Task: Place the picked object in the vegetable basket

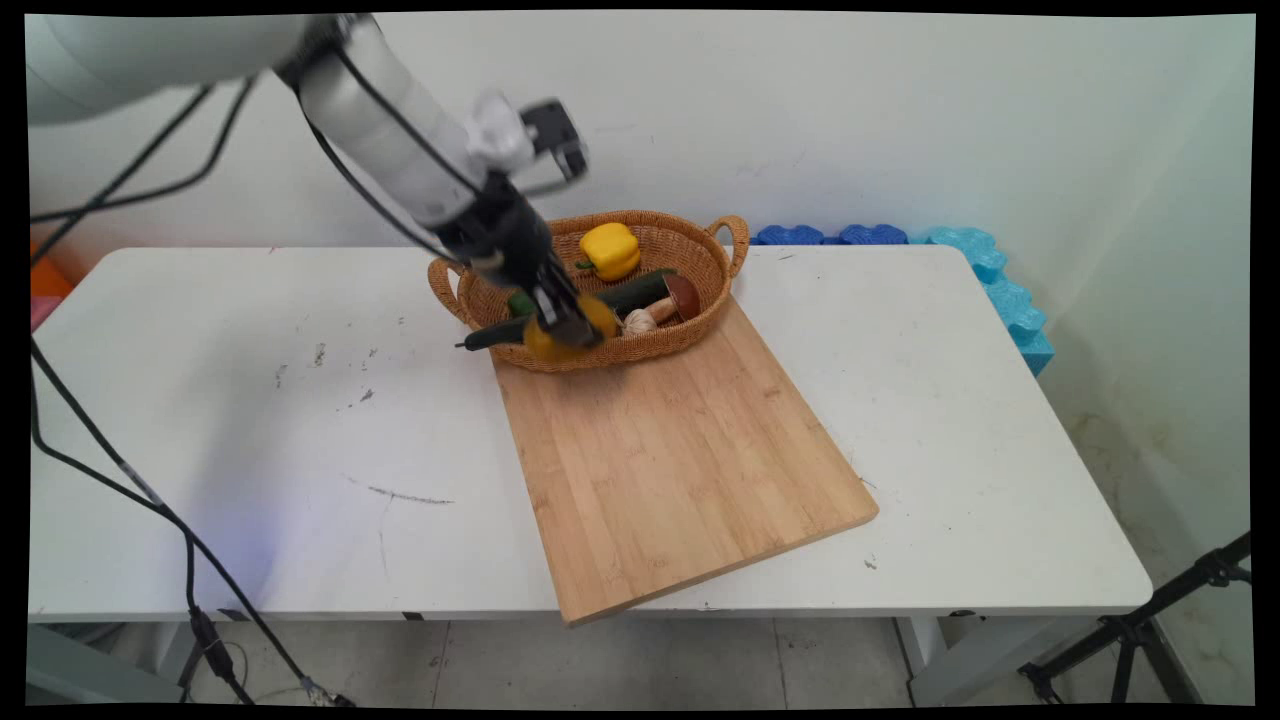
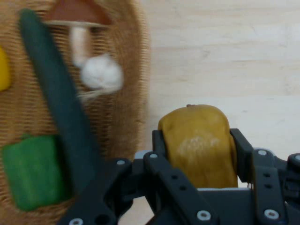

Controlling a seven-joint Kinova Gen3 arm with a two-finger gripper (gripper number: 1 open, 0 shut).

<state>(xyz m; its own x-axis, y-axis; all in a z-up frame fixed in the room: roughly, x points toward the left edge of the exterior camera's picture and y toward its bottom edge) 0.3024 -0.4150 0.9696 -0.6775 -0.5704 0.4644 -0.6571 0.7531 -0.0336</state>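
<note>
While the pincer [image 2: 197, 150] clamps a smooth, rounded yellow potato [image 2: 199, 147], the woven wicker basket [image 1: 690, 335] sits just behind, bamboo board [image 1: 670, 450] below.

The wicker basket [image 1: 690, 325] is crowding the table's far middle, holding a cucumber [image 1: 625, 297] lying across it, a yellow pepper [image 1: 610, 250], a green pepper [image 2: 30, 171], a mushroom [image 1: 678, 297] and garlic [image 1: 640, 321]. The cutting board [image 1: 680, 450] is lying bare in front of it, offering open passage. The table [image 1: 250, 420] is stretching open on the left.
</note>
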